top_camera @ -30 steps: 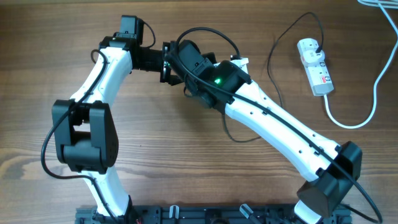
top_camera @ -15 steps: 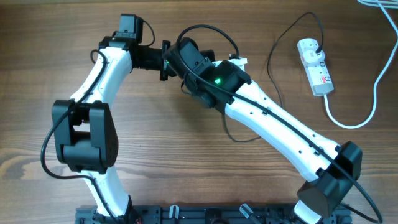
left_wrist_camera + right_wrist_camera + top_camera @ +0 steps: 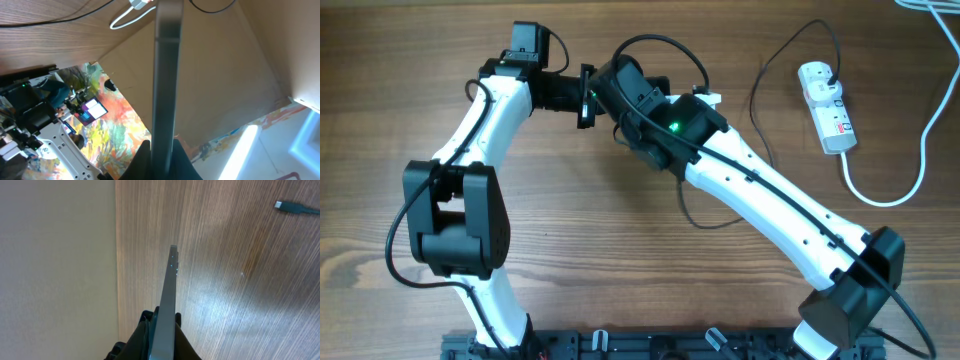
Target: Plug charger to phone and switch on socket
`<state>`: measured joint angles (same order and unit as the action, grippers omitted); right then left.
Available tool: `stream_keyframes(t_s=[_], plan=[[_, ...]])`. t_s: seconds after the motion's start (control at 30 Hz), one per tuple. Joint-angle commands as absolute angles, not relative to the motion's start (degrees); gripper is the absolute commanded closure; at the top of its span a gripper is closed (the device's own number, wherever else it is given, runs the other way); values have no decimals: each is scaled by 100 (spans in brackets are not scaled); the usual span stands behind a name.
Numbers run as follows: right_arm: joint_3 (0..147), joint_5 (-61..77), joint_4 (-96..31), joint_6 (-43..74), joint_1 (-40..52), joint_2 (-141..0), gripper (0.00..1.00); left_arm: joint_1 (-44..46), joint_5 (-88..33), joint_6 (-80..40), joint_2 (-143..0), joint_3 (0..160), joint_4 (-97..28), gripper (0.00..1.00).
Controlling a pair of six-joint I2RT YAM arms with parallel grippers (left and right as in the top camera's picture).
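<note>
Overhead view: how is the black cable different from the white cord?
The black cable is thin; the white cord is thicker. The black cable leaves the power strip's upper end, heading left; the white cord leaves its lower end, looping right. Both join that strip.

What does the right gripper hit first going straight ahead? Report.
Beyond the phone in the right gripper, probably the bare table; the charger tip lies well aside. Depth is unclear.
</note>
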<state>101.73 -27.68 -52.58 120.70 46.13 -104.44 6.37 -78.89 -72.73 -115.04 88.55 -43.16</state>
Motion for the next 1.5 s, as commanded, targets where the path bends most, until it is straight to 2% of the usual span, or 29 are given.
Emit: stream_keyframes(t_s=[0.0,0.07,0.1,0.13,0.2,0.23,0.27,0.37,0.4,0.43,0.57,0.7,0.83,1.03,1.13,1.23,1.3,1.33,1.47], plan=[[10318,-2840,-5349,11799,4692,-10206,75,600,-7981,-7590,-11356,8947,-4405,96],[10318,-2842,-5367,11194,4692,-10119,46,600,-7981,-7566,-11356,8947,-4327,96],[10318,-2851,-5336,10822,4692,-10057,29,600,-7981,-7566,-11356,8947,-4230,96],[10318,-2958,-5295,10318,4689,-9933,17,600,-7981,-7566,-11356,8947,-4119,96],[10318,-3284,-5266,9607,4689,-9666,3,600,-7979,-7546,-11356,8947,-3951,96],[10318,-3411,-5269,9301,4689,-9533,1,600,-7979,-7529,-11356,8947,-3841,96],[10318,-3538,-5269,8892,4689,-9395,1,600,-7979,-7461,-11356,8947,-3708,96],[10318,-3747,-5260,6541,4639,-8877,0,600,-7828,-6936,-11356,8947,-3192,96],[10318,-3649,-5352,5472,4543,-8694,0,600,-7575,-6442,-11356,8947,-3011,96],[10318,-3555,-5498,4971,4447,-8591,0,598,-7365,-6027,-11356,8947,-2954,96],[10298,-2451,-6869,3922,3494,-8346,0,600,-6698,-4552,-11356,8947,-3087,96],[9769,-958,-7323,2674,2639,-8571,0,607,-6665,-3640,-11135,8947,-3111,96],[8816,-810,-7026,2783,2427,-8772,0,604,-5642,-3465,-10525,8947,-3457,96],[7592,143,-5793,2224,2429,-9107,1,604,-1643,-3448,-9518,8947,-4705,96],[7430,967,-5402,2106,2432,-9483,13,589,-274,-3485,-9437,8947,-5284,96],[7430,1000,-5332,2106,2458,-9929,17,469,-117,-3492,-9478,8947,-5610,96],[7430,996,-5310,2139,2495,-10245,23,388,-71,-3489,-9480,8947,-5688,96],[7430,987,-5284,2196,2530,-10433,29,357,-73,-3489,-9480,8947,-5688,96],[7430,862,-5004,2443,2628,-10849,32,285,-75,-3492,-9480,8947,-5749,96]])
